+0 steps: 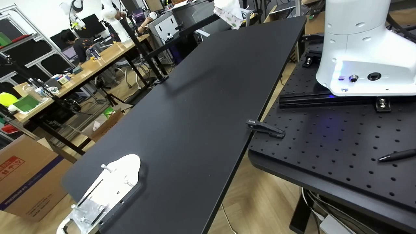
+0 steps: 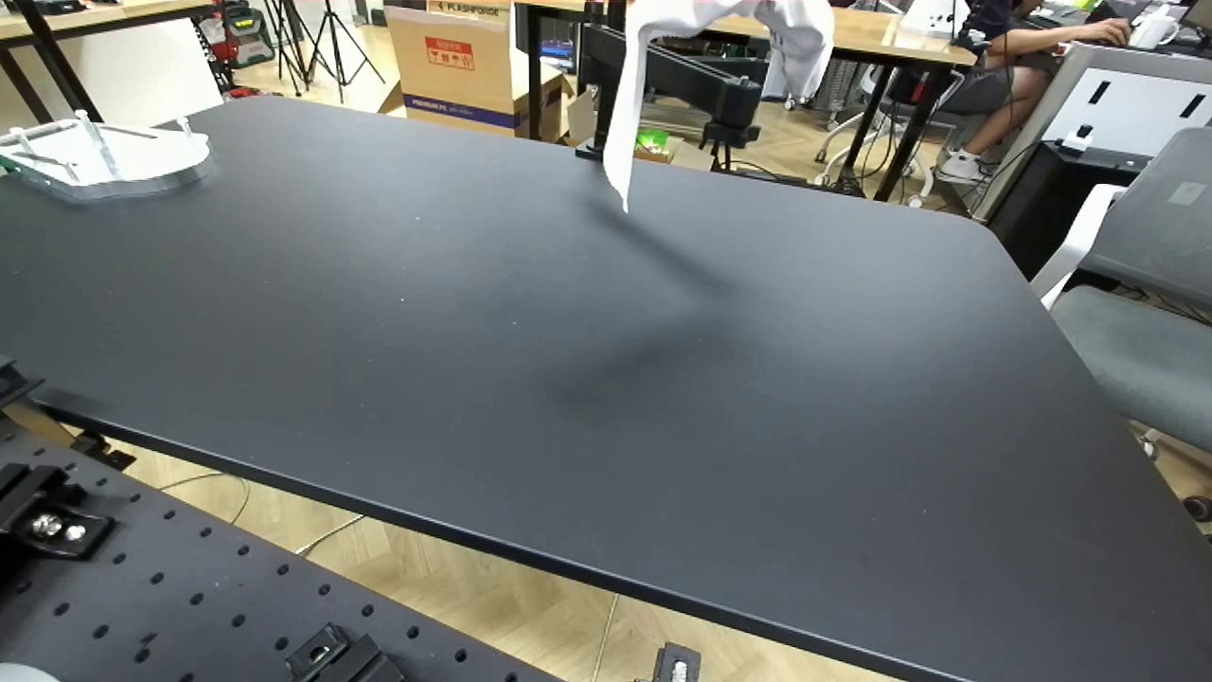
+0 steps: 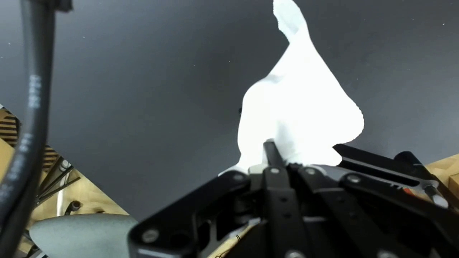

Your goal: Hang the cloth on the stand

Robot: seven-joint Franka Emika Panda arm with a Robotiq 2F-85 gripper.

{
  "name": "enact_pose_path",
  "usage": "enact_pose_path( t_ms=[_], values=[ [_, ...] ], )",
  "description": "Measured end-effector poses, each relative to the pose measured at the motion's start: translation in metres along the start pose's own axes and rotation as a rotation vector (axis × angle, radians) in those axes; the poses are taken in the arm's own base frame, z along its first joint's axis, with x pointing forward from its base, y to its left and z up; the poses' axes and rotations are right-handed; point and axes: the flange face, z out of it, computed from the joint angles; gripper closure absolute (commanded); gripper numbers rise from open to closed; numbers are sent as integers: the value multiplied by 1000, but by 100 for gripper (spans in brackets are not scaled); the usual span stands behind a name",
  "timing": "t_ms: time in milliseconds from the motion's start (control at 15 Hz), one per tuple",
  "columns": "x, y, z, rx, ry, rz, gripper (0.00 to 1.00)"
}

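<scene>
Near left: black perforated plate (image 2: 237, 587), then a gap showing floor (image 2: 473, 587), then the black table (image 2: 530, 407). Gripper (image 3: 278, 156) is over the table, fingers together, clamped on the white cloth (image 3: 304, 100). Cloth hangs in the air from the fingertips: wide and bunched there, narrowing to a thin end. It's washed out in the wrist view, so folds are hard to read. Grey chair (image 2: 1136, 341) by the table's right end. Far left on the table: pegged white plate (image 2: 151, 156), pegs up. Far edge: black stand (image 1: 139, 45), upright post with a bar (image 1: 201, 24) running off it. Cloth is near the bar in both exterior views; can't tell if they touch. Past the far edge: cardboard box (image 2: 445, 71) left of the stand, wooden desk (image 2: 871, 38) behind.
</scene>
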Motion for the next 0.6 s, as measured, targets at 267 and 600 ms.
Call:
enact_pose_path(
  t_ms=[267,600],
  values=[
    [9,-1,20,-1,-29,-26,99],
    [25,-4,34,-8,-42,-52,99]
  ],
)
